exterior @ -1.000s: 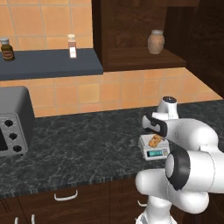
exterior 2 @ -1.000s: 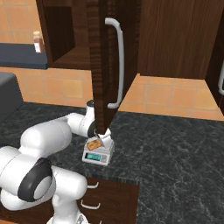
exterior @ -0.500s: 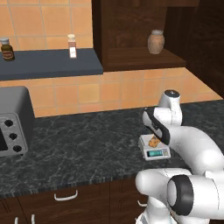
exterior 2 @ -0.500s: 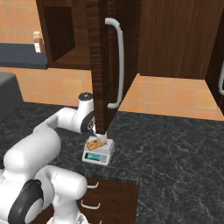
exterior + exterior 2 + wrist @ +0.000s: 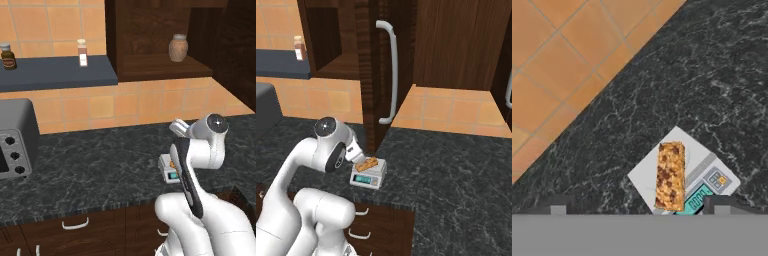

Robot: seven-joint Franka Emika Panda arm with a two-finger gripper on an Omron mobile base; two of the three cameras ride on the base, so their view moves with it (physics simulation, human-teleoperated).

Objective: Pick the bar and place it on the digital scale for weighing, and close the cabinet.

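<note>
Two fingertips (image 5: 558,209) spread wide, gripper (image 5: 640,210) empty, your arm bent w/ hand above bar (image 5: 670,176) on digital scale (image 5: 708,175), tiles at 10 o'clock.

only legible text, zeros on digital scale (image 5: 712,186) display, jar labels blurred

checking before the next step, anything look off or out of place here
Mostly tidy: the bar lies flat on the digital scale, its end reaching over the display side. One thing stands out: the cabinet door stands open, swung out edge-on above the counter, with the clay jar on its shelf exposed. Nothing looks spilled or damaged.
</note>
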